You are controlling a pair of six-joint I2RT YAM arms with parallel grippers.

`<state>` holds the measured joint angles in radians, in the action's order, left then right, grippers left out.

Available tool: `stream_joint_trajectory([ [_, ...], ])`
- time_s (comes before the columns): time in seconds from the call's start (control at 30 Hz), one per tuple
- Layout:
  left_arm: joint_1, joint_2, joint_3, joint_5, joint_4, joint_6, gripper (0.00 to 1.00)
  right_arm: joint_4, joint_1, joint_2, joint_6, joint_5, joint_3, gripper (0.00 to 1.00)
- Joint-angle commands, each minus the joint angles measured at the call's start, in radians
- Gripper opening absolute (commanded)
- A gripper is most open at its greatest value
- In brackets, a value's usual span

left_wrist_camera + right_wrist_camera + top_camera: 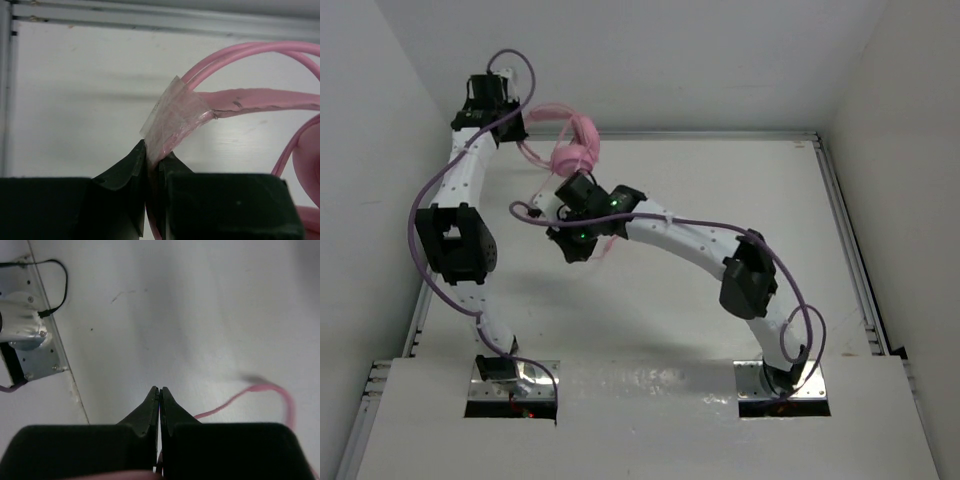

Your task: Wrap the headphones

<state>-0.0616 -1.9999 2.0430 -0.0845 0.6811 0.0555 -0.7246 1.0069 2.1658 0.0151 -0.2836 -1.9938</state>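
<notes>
Pink headphones (572,152), thin taped headband (250,50)

— Where are the headphones (575,152) lying?
— I'm seeing them near the table's (720,180) far edge, just right of my left gripper (152,159), which is pinching the headband (240,52).
— And the right gripper (159,390)?
— It's sitting in front of them, mid-table, with the cord (235,397) trailing off to its right.

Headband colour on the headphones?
Pink. The headband shows best in the left wrist view.
</notes>
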Motion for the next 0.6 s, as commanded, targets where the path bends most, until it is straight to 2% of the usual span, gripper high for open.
stream_joint_trajectory([
  [0.0, 0.095, 0.075, -0.136, 0.198, -0.202, -0.296, 0.00, -0.127, -0.008, -0.168, -0.118, 0.065, -0.129, 0.00],
  [0.03, 0.108, 0.113, -0.227, 0.203, -0.221, -0.378, 0.00, -0.140, -0.016, -0.216, -0.145, 0.104, -0.135, 0.00],
  [0.1, 0.123, 0.156, -0.309, 0.183, -0.285, -0.442, 0.00, -0.188, -0.059, -0.256, -0.162, 0.225, -0.135, 0.00],
  [0.17, 0.128, 0.193, -0.359, 0.146, -0.281, -0.515, 0.00, -0.238, -0.131, -0.300, -0.159, 0.347, -0.142, 0.00],
  [0.27, 0.131, 0.194, -0.320, 0.060, -0.206, -0.597, 0.00, -0.253, -0.215, -0.336, -0.141, 0.428, -0.131, 0.00],
  [0.3, 0.137, 0.194, -0.305, -0.014, -0.128, -0.620, 0.00, -0.228, -0.261, -0.337, -0.138, 0.469, -0.129, 0.00],
  [0.4, 0.181, 0.204, -0.255, -0.108, 0.013, -0.677, 0.00, -0.161, -0.332, -0.317, -0.138, 0.549, -0.141, 0.00],
  [0.47, 0.200, 0.208, -0.239, -0.180, 0.099, -0.675, 0.00, -0.092, -0.405, -0.291, -0.116, 0.560, -0.132, 0.00],
  [0.57, 0.201, 0.214, -0.185, -0.222, 0.153, -0.596, 0.00, -0.046, -0.519, -0.238, -0.049, 0.540, -0.105, 0.00],
])
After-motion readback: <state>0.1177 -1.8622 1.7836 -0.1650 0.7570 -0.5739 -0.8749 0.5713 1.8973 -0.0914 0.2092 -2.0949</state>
